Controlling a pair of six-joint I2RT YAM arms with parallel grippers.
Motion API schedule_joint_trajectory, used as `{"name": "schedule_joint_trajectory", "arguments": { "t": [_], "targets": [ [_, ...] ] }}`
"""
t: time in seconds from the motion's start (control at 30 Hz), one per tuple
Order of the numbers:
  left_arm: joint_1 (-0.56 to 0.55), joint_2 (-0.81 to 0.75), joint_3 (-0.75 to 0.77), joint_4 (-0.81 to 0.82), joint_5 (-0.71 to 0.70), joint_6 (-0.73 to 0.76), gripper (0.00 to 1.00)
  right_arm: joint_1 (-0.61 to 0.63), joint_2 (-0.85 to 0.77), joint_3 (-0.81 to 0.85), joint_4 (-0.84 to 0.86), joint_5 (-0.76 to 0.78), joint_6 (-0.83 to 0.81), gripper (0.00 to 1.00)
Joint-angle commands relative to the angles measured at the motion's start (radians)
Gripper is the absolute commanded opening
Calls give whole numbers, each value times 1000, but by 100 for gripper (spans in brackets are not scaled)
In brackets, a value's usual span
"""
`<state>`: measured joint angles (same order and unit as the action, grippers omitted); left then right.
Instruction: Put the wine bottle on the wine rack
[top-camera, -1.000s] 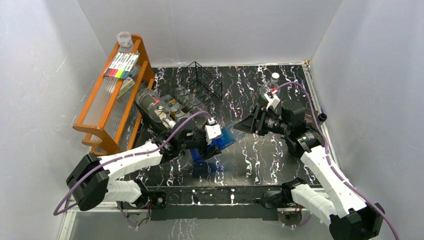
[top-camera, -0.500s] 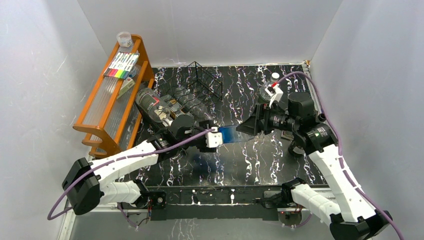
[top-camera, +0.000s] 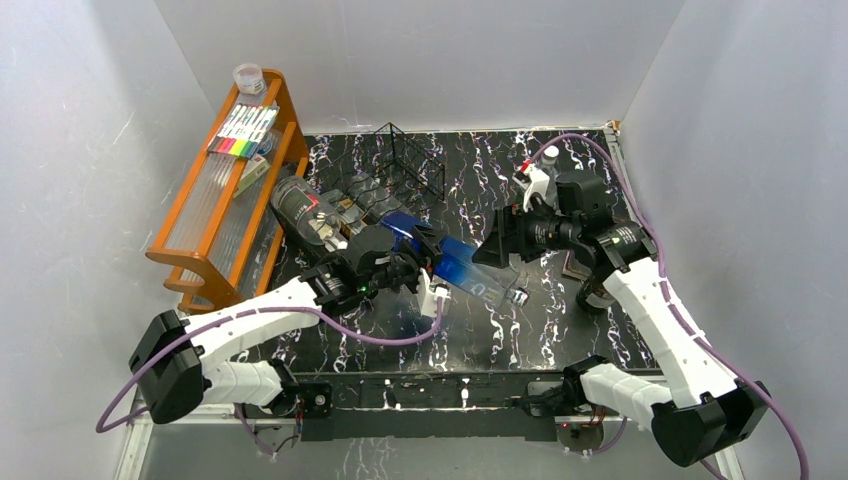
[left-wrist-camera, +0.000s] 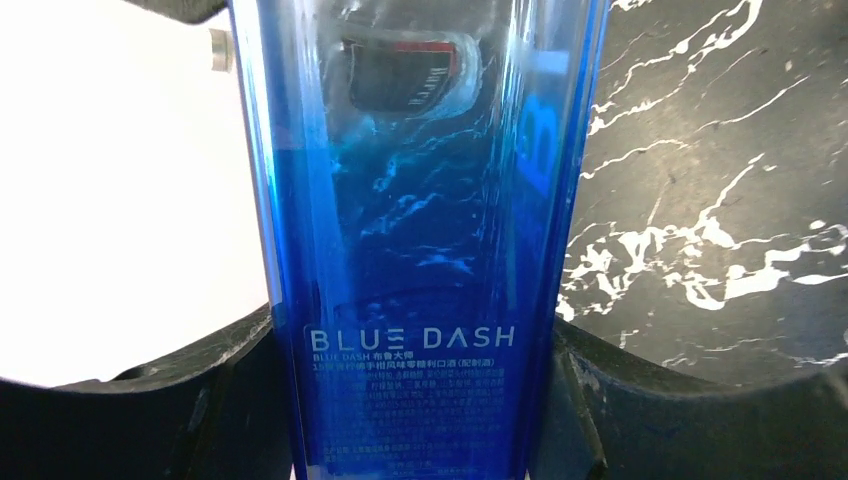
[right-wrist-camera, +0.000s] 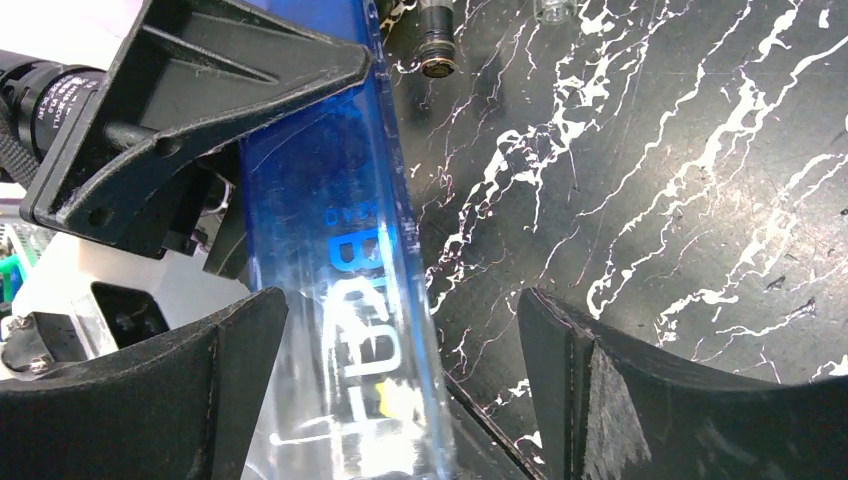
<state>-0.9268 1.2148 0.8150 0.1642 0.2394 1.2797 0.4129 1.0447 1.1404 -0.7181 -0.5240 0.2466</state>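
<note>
Now, wine bottle (top-camera: 458, 265): blue, tilted, held between both arms, near the wine rack (top-camera: 412, 163), not on it
left gripper (left-wrist-camera: 415, 400): clamped on wine bottle
right gripper (right-wrist-camera: 400, 375): fingers spread wide around it

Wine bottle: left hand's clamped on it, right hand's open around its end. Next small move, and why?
Probably close the right hand on the wine bottle. It stands open astride one end, one side well clear of the glass, while the left hand alone grips the body. Once the right hand grips too, the left hand could let go.
</note>
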Motion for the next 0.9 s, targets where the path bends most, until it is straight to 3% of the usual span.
{"name": "schedule_joint_trajectory", "arguments": {
  "t": [0.0,0.6,0.73,0.87],
  "targets": [
    [-6,-20,102,179,3,155,19,36,-5,15,-1,-19,-47,97],
    [-5,-5,99,247,8,144,18,72,-61,-139,61,-86,-27,96],
    [-5,-3,107,224,12,135,19,79,-46,-129,80,-86,-33,87],
    [-5,-3,119,202,12,112,19,86,-21,-123,86,-67,-45,70]
  ]
}}
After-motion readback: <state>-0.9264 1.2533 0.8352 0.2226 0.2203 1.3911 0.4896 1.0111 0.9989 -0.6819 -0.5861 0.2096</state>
